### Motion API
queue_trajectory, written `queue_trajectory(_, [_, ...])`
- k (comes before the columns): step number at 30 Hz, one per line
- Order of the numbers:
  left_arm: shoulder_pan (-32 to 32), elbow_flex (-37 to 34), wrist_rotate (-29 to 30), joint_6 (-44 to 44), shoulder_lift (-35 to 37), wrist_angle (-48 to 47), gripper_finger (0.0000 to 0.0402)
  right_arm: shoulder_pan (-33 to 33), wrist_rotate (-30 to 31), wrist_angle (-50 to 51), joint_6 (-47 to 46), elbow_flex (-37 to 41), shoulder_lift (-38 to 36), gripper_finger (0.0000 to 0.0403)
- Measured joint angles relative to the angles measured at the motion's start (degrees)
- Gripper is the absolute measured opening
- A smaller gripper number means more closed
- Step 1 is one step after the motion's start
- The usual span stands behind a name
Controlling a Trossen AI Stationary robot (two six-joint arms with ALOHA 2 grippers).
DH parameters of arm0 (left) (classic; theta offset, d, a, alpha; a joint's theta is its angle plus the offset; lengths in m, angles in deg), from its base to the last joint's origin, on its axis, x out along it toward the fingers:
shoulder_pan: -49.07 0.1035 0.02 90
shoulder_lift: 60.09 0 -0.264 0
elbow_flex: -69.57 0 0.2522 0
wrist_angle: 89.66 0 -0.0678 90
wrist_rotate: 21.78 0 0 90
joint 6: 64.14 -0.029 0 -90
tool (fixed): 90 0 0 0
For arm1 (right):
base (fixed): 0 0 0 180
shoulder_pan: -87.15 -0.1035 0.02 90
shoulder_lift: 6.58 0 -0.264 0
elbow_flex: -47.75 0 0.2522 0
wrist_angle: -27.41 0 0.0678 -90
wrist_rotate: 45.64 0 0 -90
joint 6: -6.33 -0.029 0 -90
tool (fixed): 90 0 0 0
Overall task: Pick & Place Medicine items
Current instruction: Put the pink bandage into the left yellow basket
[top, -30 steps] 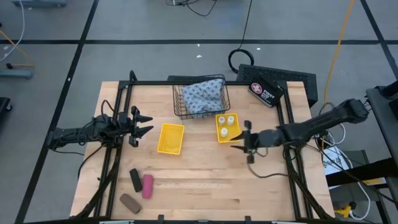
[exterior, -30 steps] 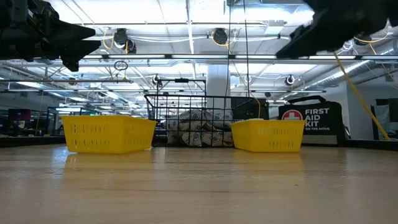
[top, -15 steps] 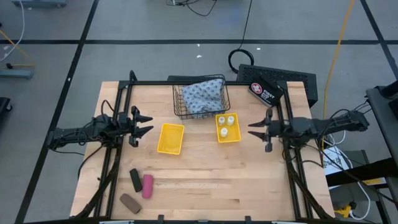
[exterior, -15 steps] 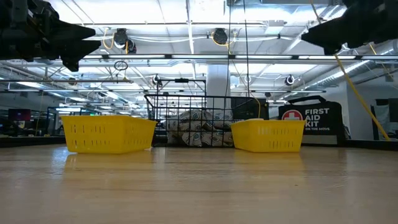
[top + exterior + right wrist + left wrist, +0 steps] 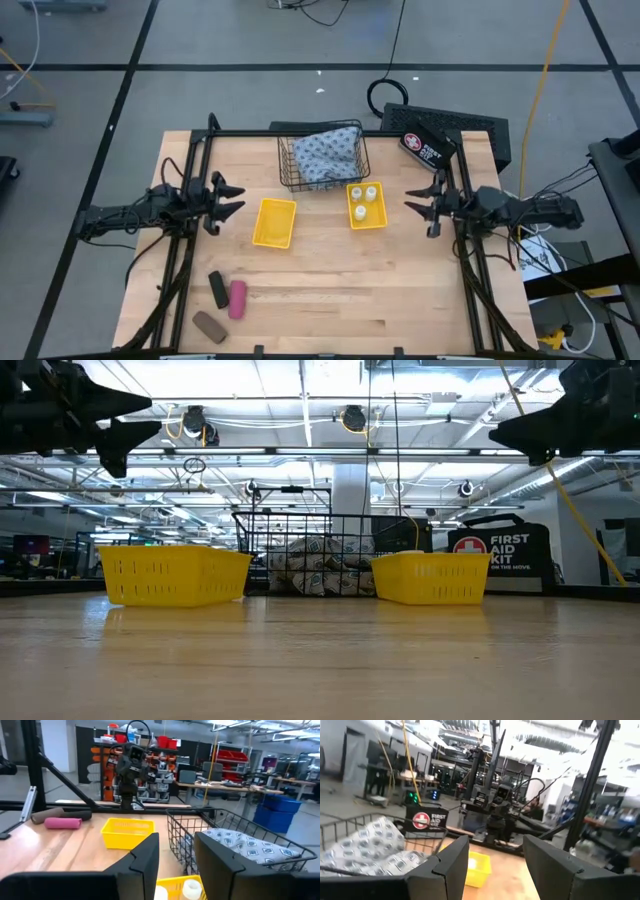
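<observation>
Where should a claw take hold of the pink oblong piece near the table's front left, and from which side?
Judging from the high view, grip the pink piece across its narrow middle, coming straight down from above. It lies flat, long axis running front to back. The black piece lies close along one long side, so that finger has little room. The left claw, open, is nearer than the right claw.

Bare table (image 5: 400,290) lay open at the near right; trays (image 5: 274,222) and basket (image 5: 322,160) crowded the middle and far edge.
</observation>
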Motion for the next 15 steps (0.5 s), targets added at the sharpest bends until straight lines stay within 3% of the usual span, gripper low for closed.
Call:
queue_trajectory(6, [0.0, 0.0, 0.53, 3.26, 0.0, 0.22, 0.0198, 4.23, -4.86, -0.17, -3.04, 1.64, -1.79, 0.0114])
queue_trajectory(15, [0.0, 0.0, 3.9, 6.03, 0.01, -0.58, 0.0198, 4.84, -4.95, -3.94, -3.14, 6.05, -1.86, 0.0114])
